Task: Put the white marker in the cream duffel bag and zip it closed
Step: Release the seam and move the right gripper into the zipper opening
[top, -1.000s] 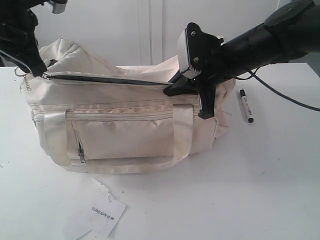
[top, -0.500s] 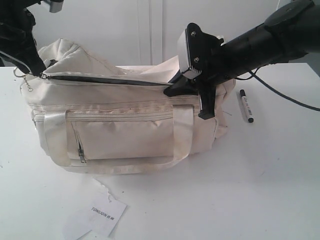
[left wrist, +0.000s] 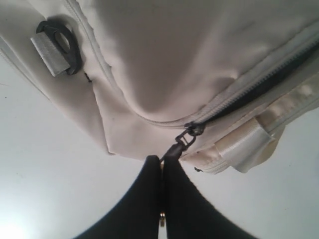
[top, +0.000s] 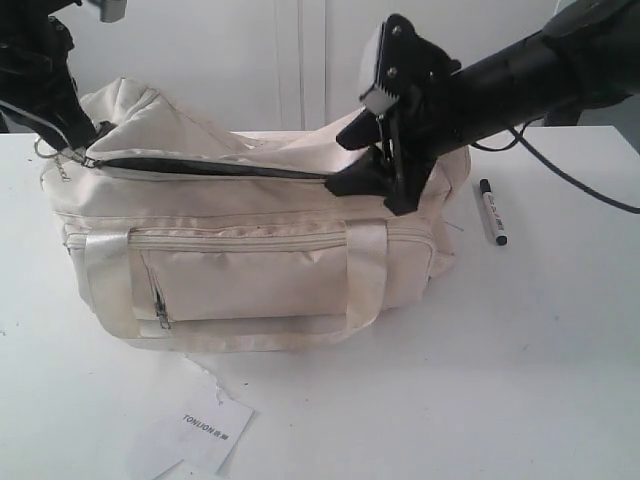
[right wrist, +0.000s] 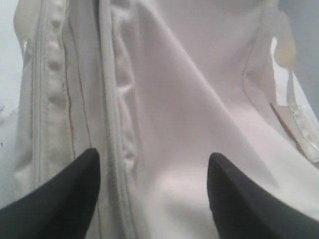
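The cream duffel bag (top: pixel 240 260) lies on the white table, its top zip showing a long dark gap (top: pixel 200 166). My left gripper (top: pixel 78 140) is at the bag's left end, shut on the black zip pull (left wrist: pixel 175 148) just off the slider (left wrist: pixel 194 129); in the left wrist view the gripper (left wrist: pixel 162 163) has its fingers pressed together. My right gripper (top: pixel 365 190) hovers open over the bag's right end, and in the right wrist view this gripper (right wrist: pixel 152 167) has only cream fabric between its fingers. The white marker (top: pixel 492 212) lies on the table to the right of the bag, apart from both grippers.
A small white paper tag (top: pixel 205 430) with print lies in front of the bag. A black strap clip (left wrist: pixel 57 40) sits on the bag's left end. A black cable (top: pixel 570 180) trails from the right arm above the marker. A white wall stands behind.
The right gripper has lifted and tilted upward over the bag's right end. The left gripper has stayed in place, and the dark zip gap looks wider.
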Controlling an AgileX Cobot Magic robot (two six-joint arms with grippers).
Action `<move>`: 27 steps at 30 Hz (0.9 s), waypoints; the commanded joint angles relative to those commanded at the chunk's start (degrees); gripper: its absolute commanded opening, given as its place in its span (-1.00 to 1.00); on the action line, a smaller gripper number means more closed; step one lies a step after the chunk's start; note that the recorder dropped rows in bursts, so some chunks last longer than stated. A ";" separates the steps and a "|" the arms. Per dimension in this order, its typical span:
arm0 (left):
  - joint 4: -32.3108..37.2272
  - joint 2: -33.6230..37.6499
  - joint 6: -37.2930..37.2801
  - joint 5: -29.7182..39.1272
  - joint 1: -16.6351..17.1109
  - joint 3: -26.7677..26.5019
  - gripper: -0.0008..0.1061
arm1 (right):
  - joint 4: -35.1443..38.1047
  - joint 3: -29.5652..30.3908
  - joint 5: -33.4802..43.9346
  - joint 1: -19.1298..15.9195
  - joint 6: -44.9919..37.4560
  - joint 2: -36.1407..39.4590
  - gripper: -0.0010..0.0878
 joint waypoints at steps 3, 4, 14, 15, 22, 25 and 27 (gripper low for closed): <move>-1.02 0.00 0.37 0.00 0.00 0.00 -0.99 | 7.08 0.00 3.14 0.00 2.79 -1.67 0.36; -1.02 0.00 0.66 0.00 0.00 0.00 -0.99 | 9.11 0.00 3.51 0.00 4.38 -1.91 0.35; -0.91 0.00 1.08 0.00 0.00 0.00 -0.99 | -3.80 -9.98 0.23 7.78 20.55 3.87 0.19; -0.80 0.00 1.08 0.00 0.00 0.00 -0.99 | -5.99 -11.37 0.23 8.46 21.45 4.86 0.19; -0.80 0.00 1.08 0.00 0.00 0.00 -0.99 | -9.80 -18.05 -0.76 11.62 22.37 10.41 0.19; -0.70 0.00 1.08 0.00 0.00 0.00 -0.99 | -9.80 -19.53 -1.18 12.46 22.37 12.50 0.19; -0.70 0.00 1.08 0.00 0.00 0.00 -0.99 | -9.80 -20.30 -1.62 13.36 22.37 13.52 0.19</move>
